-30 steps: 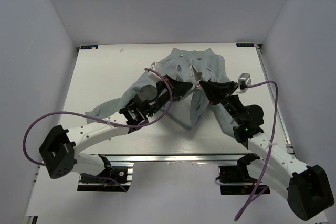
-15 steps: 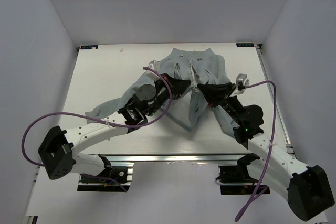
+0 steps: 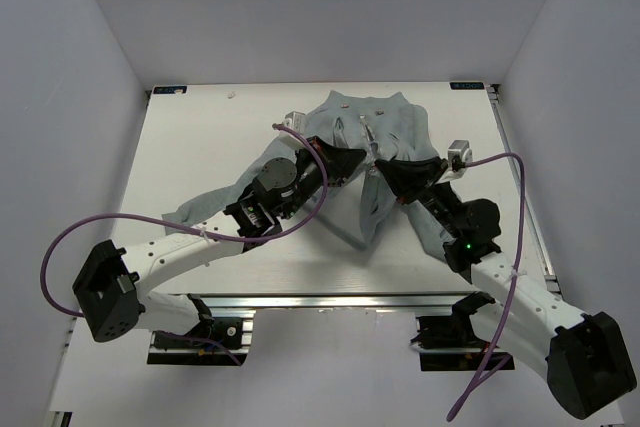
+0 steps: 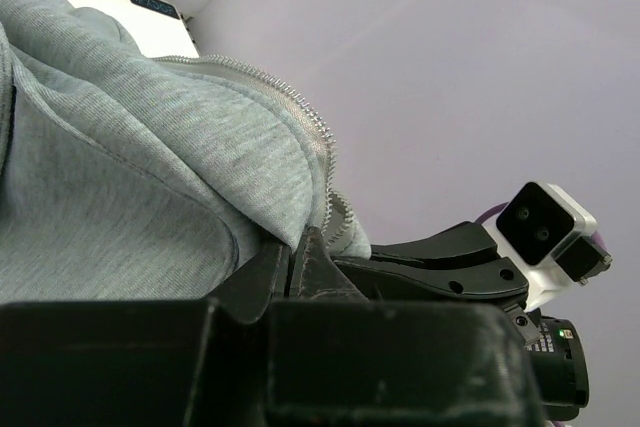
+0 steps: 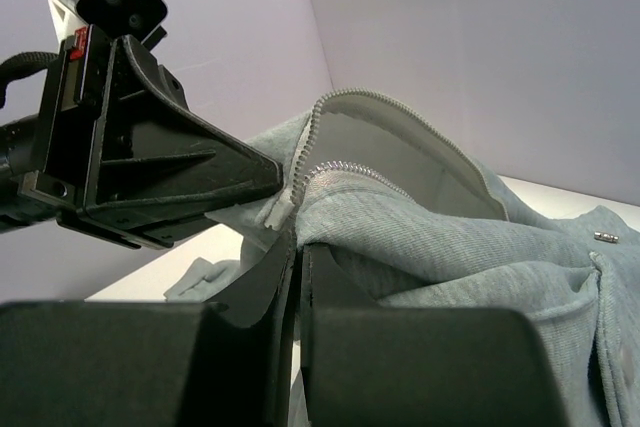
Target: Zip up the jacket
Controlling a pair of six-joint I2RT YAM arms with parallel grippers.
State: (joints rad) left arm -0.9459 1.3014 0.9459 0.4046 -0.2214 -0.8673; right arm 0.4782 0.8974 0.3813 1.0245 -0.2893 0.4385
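The light grey jacket [image 3: 385,127] lies on the table, its front lifted in the middle between the two arms. My left gripper [image 3: 364,165] is shut on the jacket's left zipper edge [image 4: 325,162], the toothed tape rising from its fingertips. My right gripper [image 3: 380,167] is shut on the right zipper edge [image 5: 345,172] near the tape's bottom end [image 5: 280,209]. The two grippers are almost touching, tip to tip. In the right wrist view the left gripper [image 5: 270,175] sits just left of the tape. The zipper is open above the grippers.
A sleeve [image 3: 205,209] trails to the left under the left arm. The table's [image 3: 200,137] back edge meets the white walls. Purple cables [image 3: 90,232] loop off both arms. A small metal part [image 5: 606,237] lies on the table beyond the jacket.
Both grippers have stayed almost in place, still holding the zipper edges. The jacket front has bunched a little more between them.
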